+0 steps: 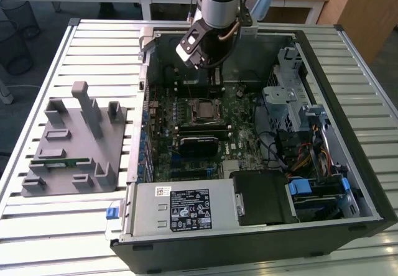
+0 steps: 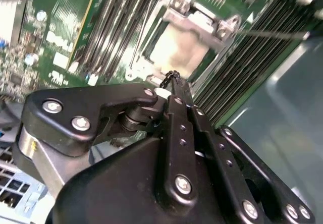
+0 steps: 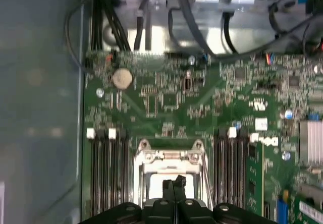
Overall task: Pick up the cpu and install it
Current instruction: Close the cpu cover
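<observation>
Second wrist view, we see our fingers closed together, empty, over the cpu seated in its socket

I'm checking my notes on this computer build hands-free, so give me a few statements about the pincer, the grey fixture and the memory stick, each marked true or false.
1. The black pincer hangs over the green motherboard inside the open black computer case. True.
2. The grey plastic fixture sits inside the case. False: it lies on the slatted metal table, at the exterior view's left of the case.
3. A long narrow green memory stick lies in the fixture. True.
4. The pincer's fingers are spread wide. False: in both wrist views they are closed together, by the metal-framed square socket.
</observation>
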